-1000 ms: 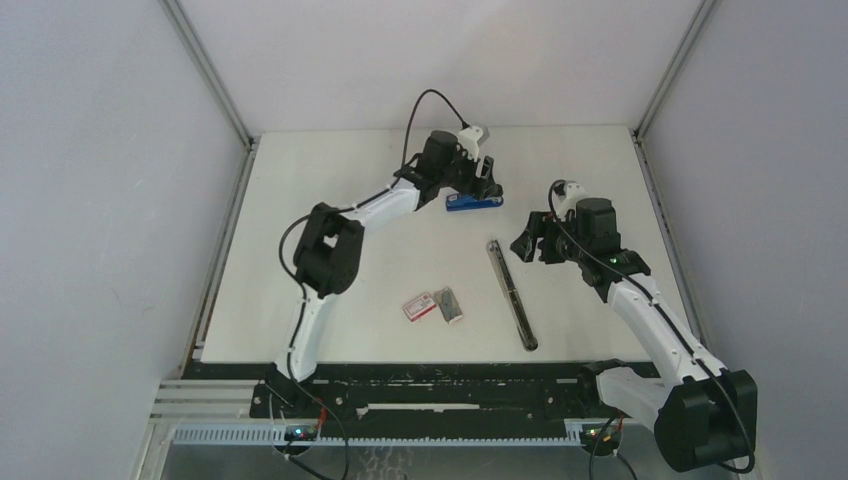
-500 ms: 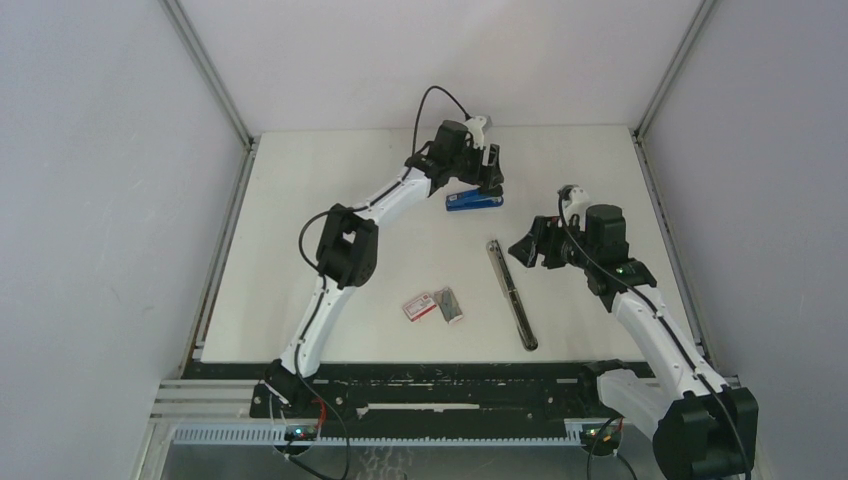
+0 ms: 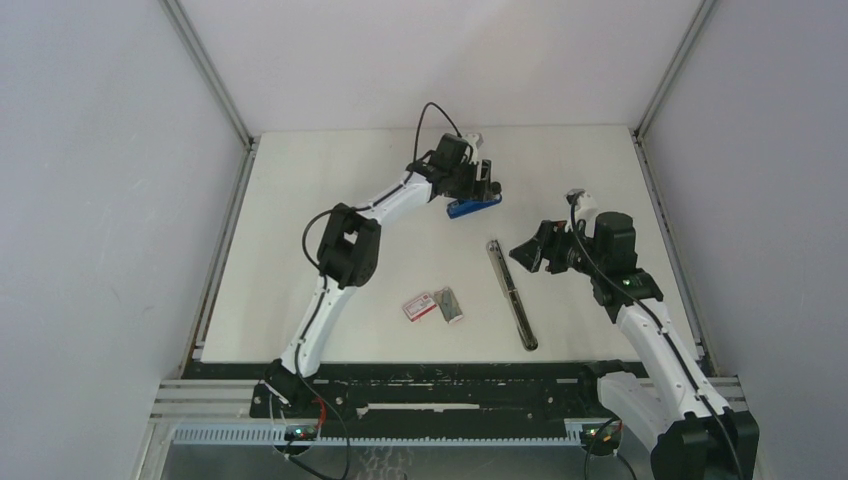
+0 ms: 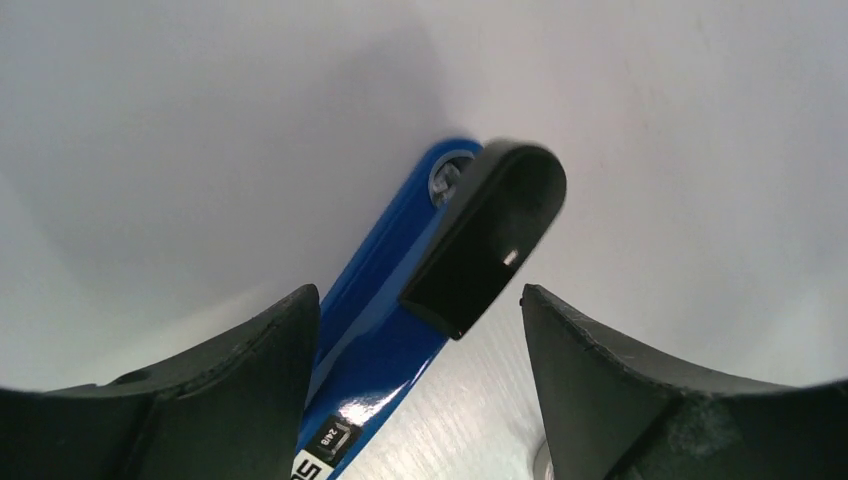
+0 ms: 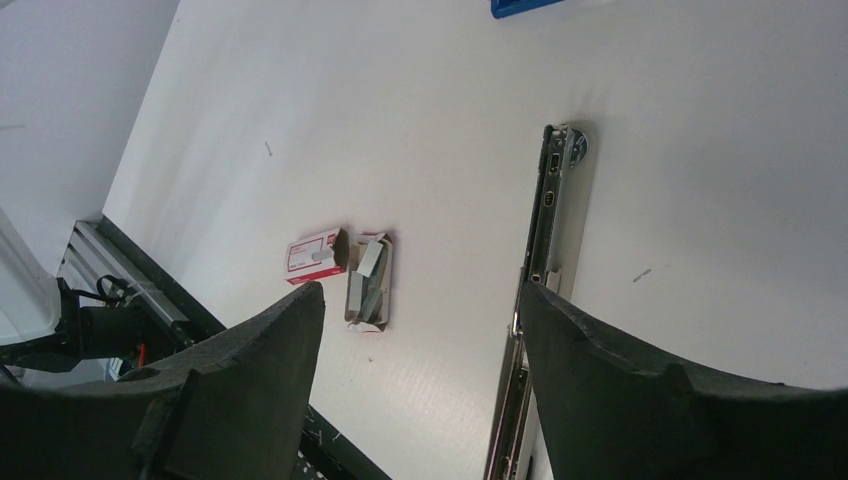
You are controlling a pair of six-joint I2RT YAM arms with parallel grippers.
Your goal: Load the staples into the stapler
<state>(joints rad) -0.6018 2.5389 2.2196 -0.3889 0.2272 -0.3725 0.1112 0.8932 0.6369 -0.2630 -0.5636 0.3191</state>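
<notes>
The blue stapler (image 3: 473, 207) lies at the back of the table, slightly tilted. My left gripper (image 3: 484, 186) is open right over it. In the left wrist view the blue body (image 4: 375, 335) and its black end piece (image 4: 485, 235) lie between my fingers (image 4: 420, 300), close to the left finger (image 4: 220, 390). A long silver-black metal rail (image 3: 512, 293) lies apart on the table. The staples' red-and-white box (image 3: 418, 305) and grey tray with strips (image 3: 450, 305) lie near the front. My right gripper (image 3: 525, 252) is open and empty above the rail's far end; its view shows the box (image 5: 315, 255), the tray (image 5: 368, 285) and the rail (image 5: 545, 260).
White table (image 3: 330, 220) with grey walls on three sides and metal frame posts at the back corners. A black mounting rail (image 3: 420, 375) runs along the near edge. The blue stapler's corner shows at the top of the right wrist view (image 5: 525, 6).
My left gripper has come down closer onto the blue stapler, which has turned slightly, its right end now farther back. My right arm has moved only slightly.
</notes>
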